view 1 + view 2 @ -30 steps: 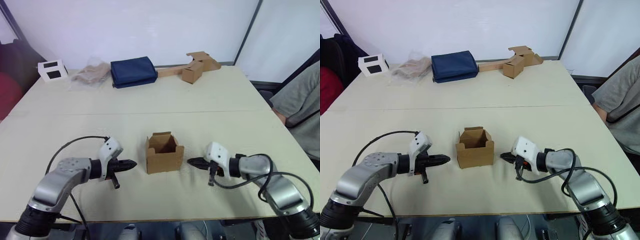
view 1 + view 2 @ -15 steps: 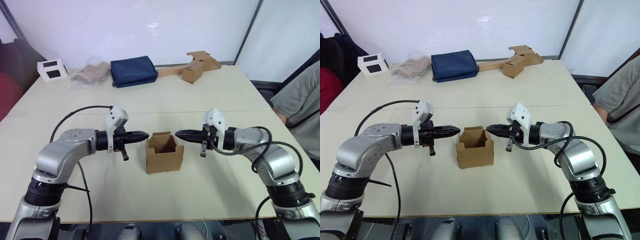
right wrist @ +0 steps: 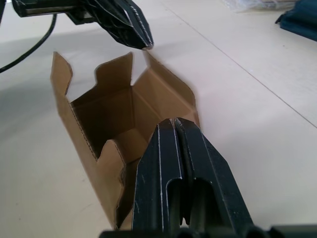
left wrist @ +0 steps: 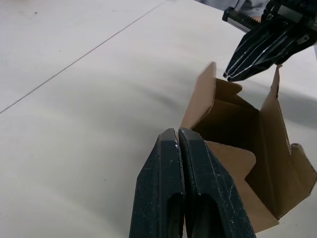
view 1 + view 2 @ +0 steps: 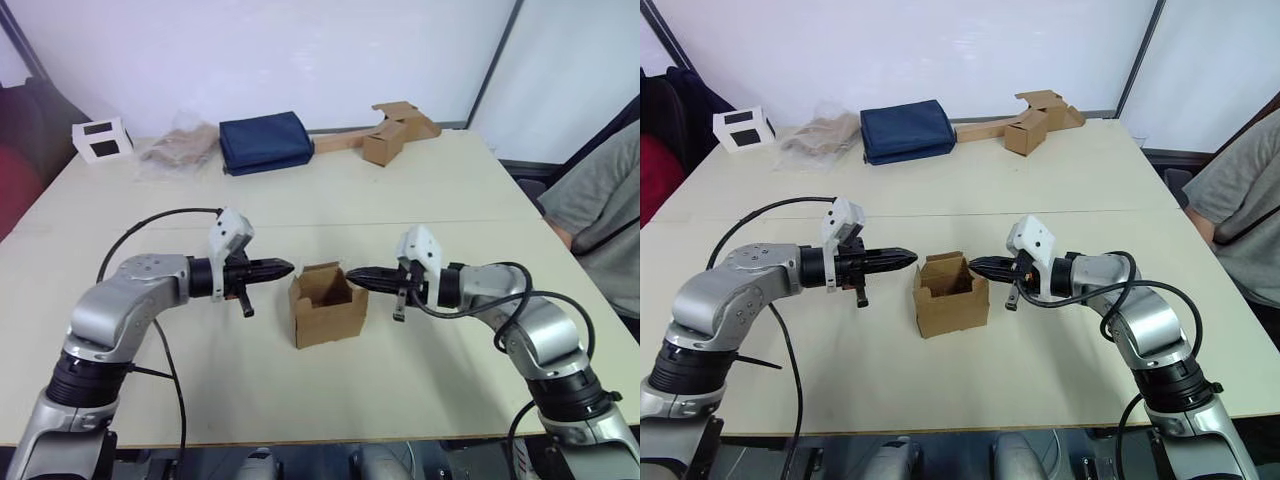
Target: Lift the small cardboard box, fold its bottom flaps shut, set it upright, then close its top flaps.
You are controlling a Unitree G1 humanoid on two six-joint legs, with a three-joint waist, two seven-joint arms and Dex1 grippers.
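Pale table (image 5: 420, 190): small cardboard box (image 5: 328, 305), navy bag (image 5: 266, 142), white box (image 5: 102, 138).

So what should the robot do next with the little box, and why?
Probably keep both grippers shut and move in to push down the small cardboard box's top side flaps. The left gripper and right gripper are shut, pointing at its open top from either side, holding nothing.

Bright even light, soft shadows
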